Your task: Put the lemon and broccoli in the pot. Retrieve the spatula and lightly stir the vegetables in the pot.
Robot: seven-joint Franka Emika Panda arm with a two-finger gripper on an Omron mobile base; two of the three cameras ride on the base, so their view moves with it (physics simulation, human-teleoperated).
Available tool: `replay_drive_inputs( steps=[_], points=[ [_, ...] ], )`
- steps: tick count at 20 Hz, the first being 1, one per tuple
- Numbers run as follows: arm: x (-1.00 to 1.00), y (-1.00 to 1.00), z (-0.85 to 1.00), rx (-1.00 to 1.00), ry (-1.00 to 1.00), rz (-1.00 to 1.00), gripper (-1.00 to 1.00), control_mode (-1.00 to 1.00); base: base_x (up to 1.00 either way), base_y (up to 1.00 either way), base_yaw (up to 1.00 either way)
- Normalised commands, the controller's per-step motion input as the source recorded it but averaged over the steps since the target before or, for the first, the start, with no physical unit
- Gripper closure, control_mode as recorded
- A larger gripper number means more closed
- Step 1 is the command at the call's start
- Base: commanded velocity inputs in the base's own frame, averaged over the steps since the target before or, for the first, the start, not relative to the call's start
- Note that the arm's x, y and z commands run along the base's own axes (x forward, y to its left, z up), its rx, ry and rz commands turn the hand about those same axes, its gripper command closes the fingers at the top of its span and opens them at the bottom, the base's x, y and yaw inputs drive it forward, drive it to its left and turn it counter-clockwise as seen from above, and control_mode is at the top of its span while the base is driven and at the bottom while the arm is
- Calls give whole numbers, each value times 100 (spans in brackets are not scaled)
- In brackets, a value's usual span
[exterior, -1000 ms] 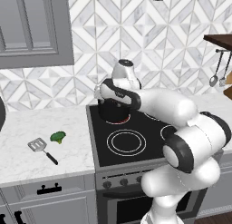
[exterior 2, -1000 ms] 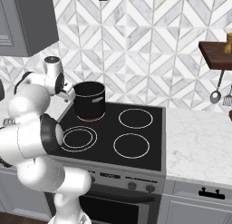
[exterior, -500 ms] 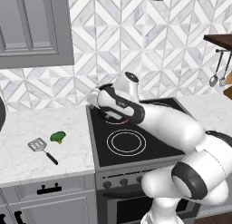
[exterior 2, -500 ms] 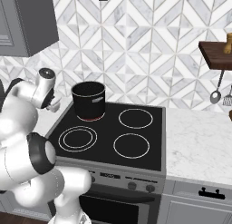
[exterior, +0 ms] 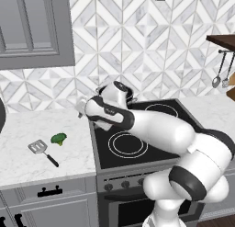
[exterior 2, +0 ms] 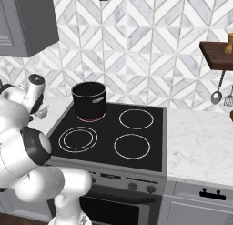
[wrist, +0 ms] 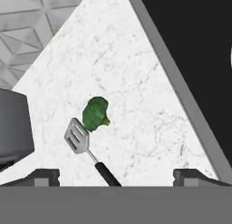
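The broccoli lies on the white marble counter left of the stove, right beside the slotted blade of the spatula, whose black handle points toward the counter's front edge. My gripper hangs above the counter's right part, near the stove's left edge, open and empty. In the hand view the broccoli and the spatula lie well below, between the spread fingertips. The black pot stands on the back left burner; my arm half hides the pot in the left base view. The lemon is out of view.
The black stove top has several ringed burners. Metal utensils hang under a wooden shelf at the right. A grey upper cabinet hangs over the left counter. A dark grey block sits at the counter's far side.
The arm has swung left, from over the pot to above the counter left of the stove. The gripper has stayed open. Broccoli, spatula and pot have not moved.
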Motion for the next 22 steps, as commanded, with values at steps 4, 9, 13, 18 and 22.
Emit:
replay_drive_inputs(
  steps=[4,9,13,18,22],
  points=[
    [0,41,-3,1,14,0,-100,-100,0,0,0],
    [0,30,-27,0,1,0,-100,-100,0,0,0],
    [0,26,-43,0,0,0,-100,-100,0,0,0],
    [0,20,-29,0,0,0,-100,-100,0,0,0],
    [5,4,-16,0,6,0,-100,-100,0,0,0]
  ],
)
